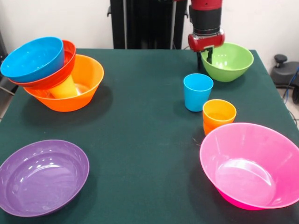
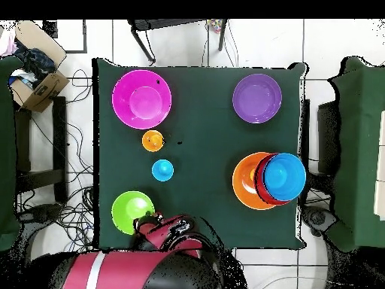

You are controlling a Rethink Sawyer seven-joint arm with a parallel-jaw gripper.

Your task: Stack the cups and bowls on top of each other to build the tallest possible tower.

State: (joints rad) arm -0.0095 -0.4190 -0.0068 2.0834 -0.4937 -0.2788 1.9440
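Observation:
The tower stands at the left of the front view. Its base is a big orange bowl [image 1: 81, 91] [image 2: 242, 181]. A yellow cup [image 1: 65, 88] inside it props up a tilted red-orange bowl [image 1: 58, 74] [image 2: 260, 188] with a blue bowl [image 1: 32, 58] [image 2: 285, 176] nested in it. A green bowl [image 1: 231, 63] [image 2: 131, 211] sits at the far right by the pedestal. My gripper [image 1: 205, 58] [image 2: 147, 223] is at its rim. A blue cup [image 1: 197, 92] [image 2: 162, 170] and an orange cup [image 1: 218, 115] [image 2: 153, 140] stand upright in front of the green bowl.
A pink bowl [image 1: 252, 165] [image 2: 141, 98] stands upright at the near right and a purple bowl [image 1: 42, 177] [image 2: 256, 98] at the near left, both on the dark green table [image 1: 140, 121]. A cardboard box [image 2: 37, 83] sits off the table.

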